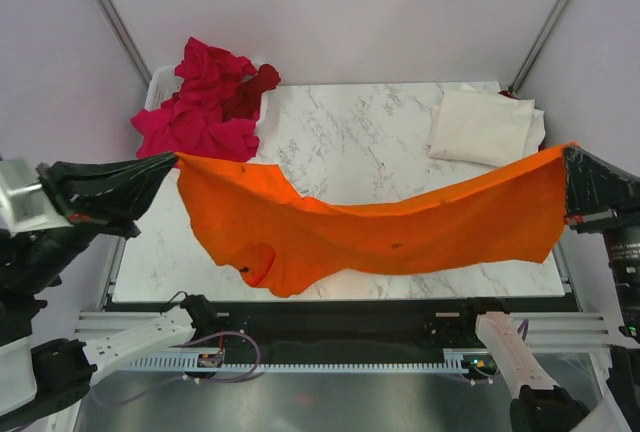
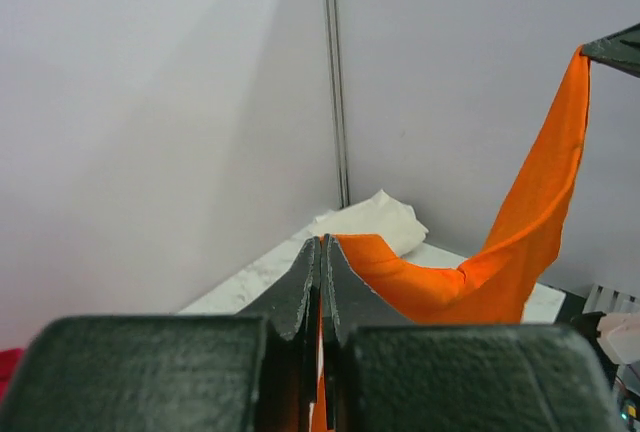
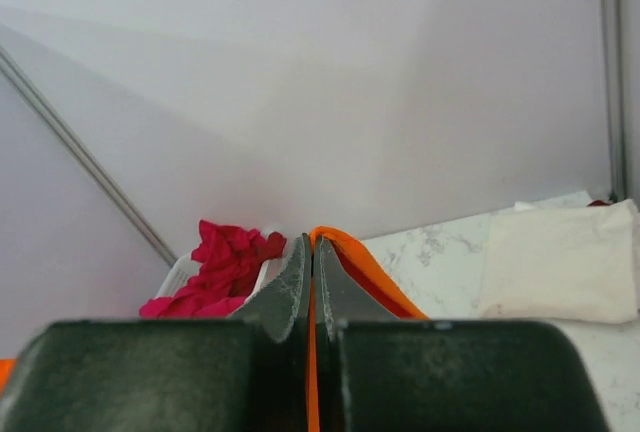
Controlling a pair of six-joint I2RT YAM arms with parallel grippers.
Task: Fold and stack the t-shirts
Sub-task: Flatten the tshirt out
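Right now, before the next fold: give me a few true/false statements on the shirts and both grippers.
1. The orange t-shirt is held at one end by the left gripper and at the other by the right gripper. True.
2. The left gripper is open. False: it is shut on the orange t-shirt.
3. A folded cream-white t-shirt lies at the table's far right corner. True.
4. The magenta-pink shirts are stacked flat mid-table. False: they are heaped, crumpled, on the white basket at far left.

I worked in a lab test cell: plain pale walls (image 1: 330,12) and metal corner posts (image 1: 112,12) enclosed my marble-patterned table (image 1: 350,152), with aluminium rails (image 1: 330,362) along its near edge.
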